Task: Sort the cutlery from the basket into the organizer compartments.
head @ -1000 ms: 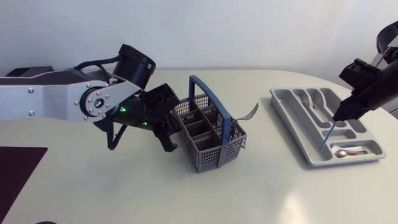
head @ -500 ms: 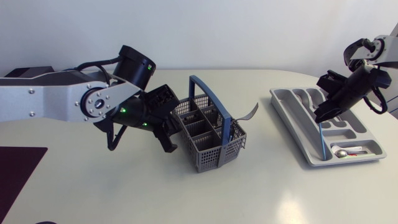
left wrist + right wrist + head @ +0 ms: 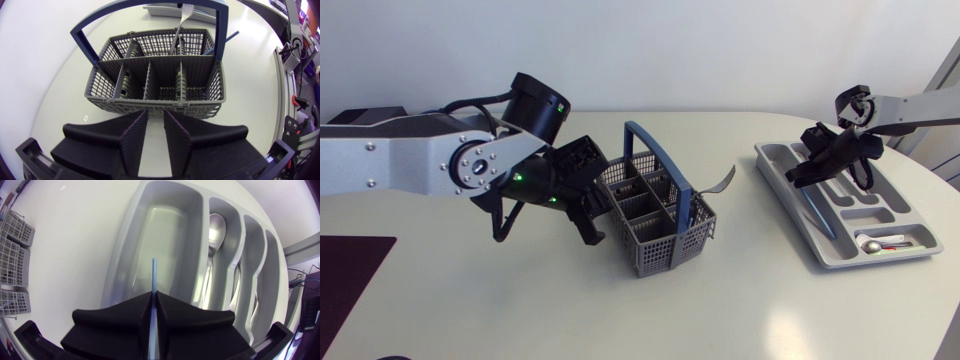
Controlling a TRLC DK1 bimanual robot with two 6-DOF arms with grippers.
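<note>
My left gripper (image 3: 155,115) sits just beside the basket (image 3: 150,102), fingers narrowly apart, empty. A fork (image 3: 185,10) stands in the basket's far cells. Well apart from the basket, my right gripper (image 3: 153,297) clamps a blue utensil (image 3: 153,275) over the organizer's (image 3: 120,265) basket-side compartment.

The table (image 3: 520,310) is big, smooth and pale, and its far right end is round. A flat dark red mat (image 3: 348,280) lies on it at the left side, close to the front edge. A tiny dark mark (image 3: 86,118) sits on the tabletop.
</note>
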